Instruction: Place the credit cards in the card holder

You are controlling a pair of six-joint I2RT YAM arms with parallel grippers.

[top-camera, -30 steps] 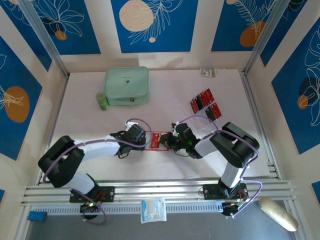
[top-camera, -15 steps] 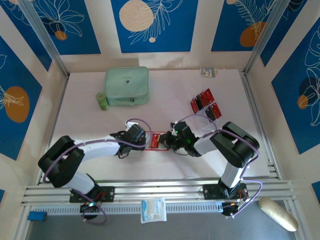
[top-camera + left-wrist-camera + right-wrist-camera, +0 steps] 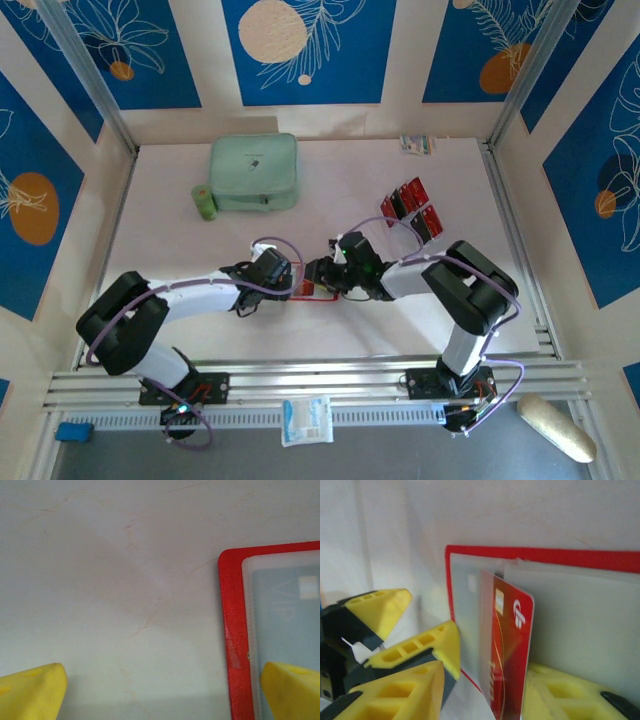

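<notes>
Now we log: right gripper (image 3: 325, 273) shifted toward nine o'clock over card holder (image 3: 314, 294); its wrist view adds credit card (image 3: 509, 645) partway in sleeve (image 3: 468, 611), jaws' grip untellable; left gripper (image 3: 160, 682) jaws wide.

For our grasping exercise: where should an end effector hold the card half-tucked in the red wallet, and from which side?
Probably grip the credit card by its bare end outside the card holder, coming from that near side. One edge lies under the clear sleeve, so only the free part offers both faces.
</notes>
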